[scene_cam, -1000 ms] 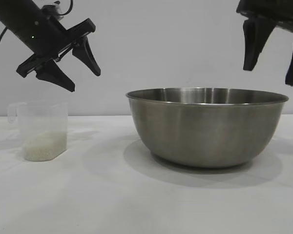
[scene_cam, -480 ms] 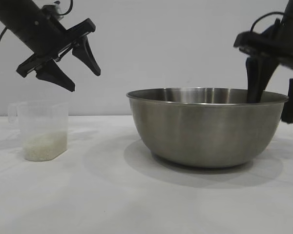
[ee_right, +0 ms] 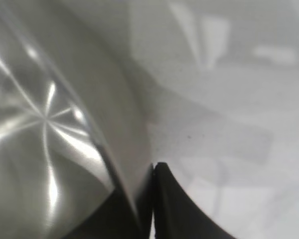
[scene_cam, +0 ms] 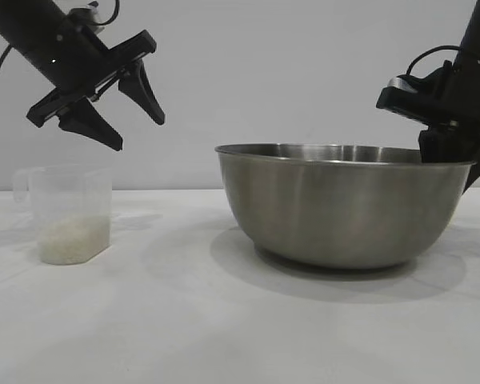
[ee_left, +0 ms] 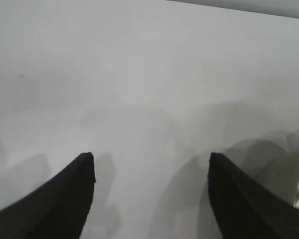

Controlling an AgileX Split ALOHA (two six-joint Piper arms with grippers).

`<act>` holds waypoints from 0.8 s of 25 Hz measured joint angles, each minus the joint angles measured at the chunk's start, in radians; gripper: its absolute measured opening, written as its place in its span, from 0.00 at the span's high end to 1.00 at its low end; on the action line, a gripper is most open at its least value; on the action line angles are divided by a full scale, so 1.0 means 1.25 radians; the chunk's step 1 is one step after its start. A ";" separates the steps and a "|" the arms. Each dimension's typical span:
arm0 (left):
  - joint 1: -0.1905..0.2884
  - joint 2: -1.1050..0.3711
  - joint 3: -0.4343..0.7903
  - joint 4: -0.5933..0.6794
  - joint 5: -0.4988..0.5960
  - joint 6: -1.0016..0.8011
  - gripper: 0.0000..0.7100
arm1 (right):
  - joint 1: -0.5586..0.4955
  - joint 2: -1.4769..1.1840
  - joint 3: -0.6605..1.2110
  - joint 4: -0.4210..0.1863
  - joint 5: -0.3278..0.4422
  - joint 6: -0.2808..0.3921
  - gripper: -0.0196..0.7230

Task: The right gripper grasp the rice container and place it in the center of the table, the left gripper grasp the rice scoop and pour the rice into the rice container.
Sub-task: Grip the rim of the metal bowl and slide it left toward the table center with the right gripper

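Right now the right gripper (scene_cam: 452, 156) is down at the near-right rim of the rice container (scene_cam: 340, 210), and its two tapered fingers (ee_right: 177, 206) are pinched together on the thin steel wall, one inside the bowl and one outside, with the rolled rim running between them. From that grip the whole bowl spreads away toward the middle of the table (scene_cam: 224, 320); its round body lies almost wholly to the inner side of the claw, so the drag or lift to come has to pull that way, toward the table's centre, with the weight hanging off one edge. To my eye the bowl sits slightly tipped or nudged under the pinch, though I cannot be sure it has left the surface. Well apart, on the other side, the left gripper (scene_cam: 116, 104) hangs in the air with its fingers spread wide and nothing between them, pointing down and inward. The rice scoop (scene_cam: 70, 212) stands upright just below and a little to the outside of it, its loop handle turned away from the bowl, and the rice (scene_cam: 74, 238) lies as a low heap in its bottom. That arm is plainly the nearer one to the scoop, and it needs to move sideways and drop to reach it. Between scoop and bowl the tabletop is bare.
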 joint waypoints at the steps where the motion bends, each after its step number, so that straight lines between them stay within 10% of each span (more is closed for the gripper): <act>1: 0.000 0.000 0.000 0.000 0.000 0.000 0.33 | 0.015 0.002 -0.007 0.003 0.004 0.000 0.97; 14: 0.000 0.000 0.000 0.000 0.014 0.000 0.33 | 0.044 0.031 -0.021 0.058 -0.015 0.000 0.97; 20: 0.000 0.000 0.000 0.000 0.018 0.000 0.33 | 0.052 0.037 -0.025 0.070 -0.017 0.000 0.67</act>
